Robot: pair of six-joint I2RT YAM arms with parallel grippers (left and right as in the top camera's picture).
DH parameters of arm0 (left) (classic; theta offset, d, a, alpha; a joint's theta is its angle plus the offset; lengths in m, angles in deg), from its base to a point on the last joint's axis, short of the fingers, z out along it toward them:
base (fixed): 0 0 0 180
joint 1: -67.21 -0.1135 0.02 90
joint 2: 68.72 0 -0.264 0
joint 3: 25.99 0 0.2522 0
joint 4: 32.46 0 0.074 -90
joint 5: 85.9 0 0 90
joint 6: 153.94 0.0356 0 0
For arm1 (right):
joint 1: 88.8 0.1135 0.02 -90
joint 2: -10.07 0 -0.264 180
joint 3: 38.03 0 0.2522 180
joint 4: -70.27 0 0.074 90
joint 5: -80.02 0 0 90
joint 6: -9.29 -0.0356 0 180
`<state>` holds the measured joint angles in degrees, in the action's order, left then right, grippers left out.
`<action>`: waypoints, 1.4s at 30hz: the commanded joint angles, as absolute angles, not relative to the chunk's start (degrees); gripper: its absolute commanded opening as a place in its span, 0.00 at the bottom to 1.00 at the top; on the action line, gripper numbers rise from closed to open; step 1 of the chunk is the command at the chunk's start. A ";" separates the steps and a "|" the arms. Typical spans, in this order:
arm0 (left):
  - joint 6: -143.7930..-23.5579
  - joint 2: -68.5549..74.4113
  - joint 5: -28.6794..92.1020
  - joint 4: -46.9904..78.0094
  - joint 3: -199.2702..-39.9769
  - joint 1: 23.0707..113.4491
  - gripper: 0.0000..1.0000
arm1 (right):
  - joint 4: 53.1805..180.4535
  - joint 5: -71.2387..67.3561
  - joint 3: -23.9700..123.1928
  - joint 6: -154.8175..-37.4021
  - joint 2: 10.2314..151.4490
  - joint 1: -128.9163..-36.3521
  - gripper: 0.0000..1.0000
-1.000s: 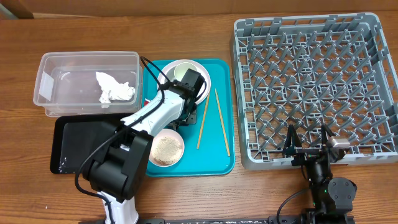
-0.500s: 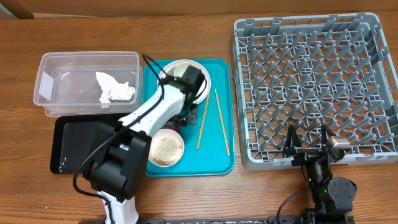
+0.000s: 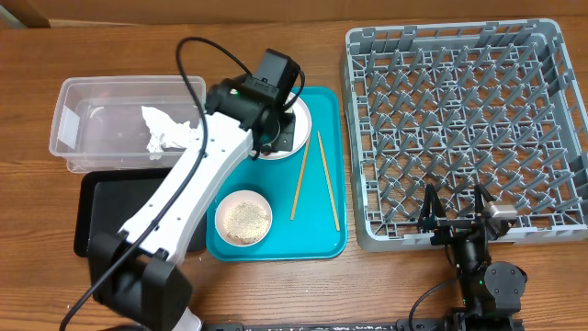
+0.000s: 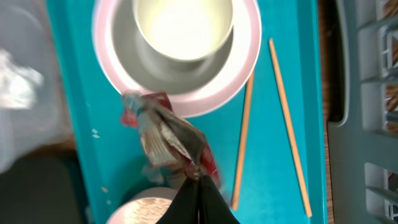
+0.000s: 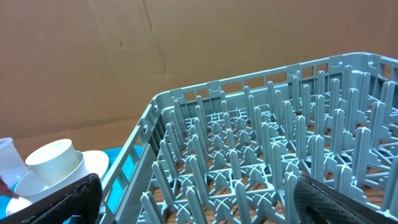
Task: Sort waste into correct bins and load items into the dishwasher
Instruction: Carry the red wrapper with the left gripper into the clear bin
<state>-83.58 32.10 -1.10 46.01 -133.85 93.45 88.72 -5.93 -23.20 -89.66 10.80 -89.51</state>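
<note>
Left claw [image 4: 199, 182] raised, wrapper [image 4: 166, 134] pinched, above tray [image 4: 270, 186]

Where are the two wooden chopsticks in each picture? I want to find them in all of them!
Overhead: the chopsticks lie on the right half of the teal tray, just left of the dish rack.
Left wrist: the chopsticks are right of centre, beside the plate.
Right wrist: not in it.
Shared landmark: the grey dish rack, at the right edge in the left wrist view and filling the right wrist view.
</note>
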 commanded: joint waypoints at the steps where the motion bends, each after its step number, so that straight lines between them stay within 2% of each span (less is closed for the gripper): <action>1: -80.56 28.36 -7.96 46.19 -136.93 92.20 0.04 | 88.46 -6.02 -23.82 -89.25 10.23 -89.55 1.00; 10: -80.63 21.87 -32.85 45.81 -140.06 91.31 0.04 | 88.46 -6.02 -23.82 -89.22 10.23 -89.55 1.00; 14: -80.65 21.60 -39.54 47.37 -139.97 90.24 0.04 | 88.46 -6.02 -23.82 -89.22 10.23 -89.55 1.00; 21: -86.79 22.41 -39.15 50.60 -139.05 84.58 0.04 | 88.46 -6.02 -23.82 -89.22 10.23 -89.55 1.00; 31: -87.75 26.61 -27.61 50.91 -136.76 74.72 0.04 | 88.46 -6.02 -23.82 -89.22 10.23 -89.55 1.00; 42: -87.75 35.55 -24.59 50.05 -135.25 70.89 0.04 | 88.46 -6.02 -23.82 -89.22 10.23 -89.57 1.00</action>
<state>-86.48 33.21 -26.25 50.34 -135.99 71.42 88.76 -5.93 -23.20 -89.66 10.80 -89.51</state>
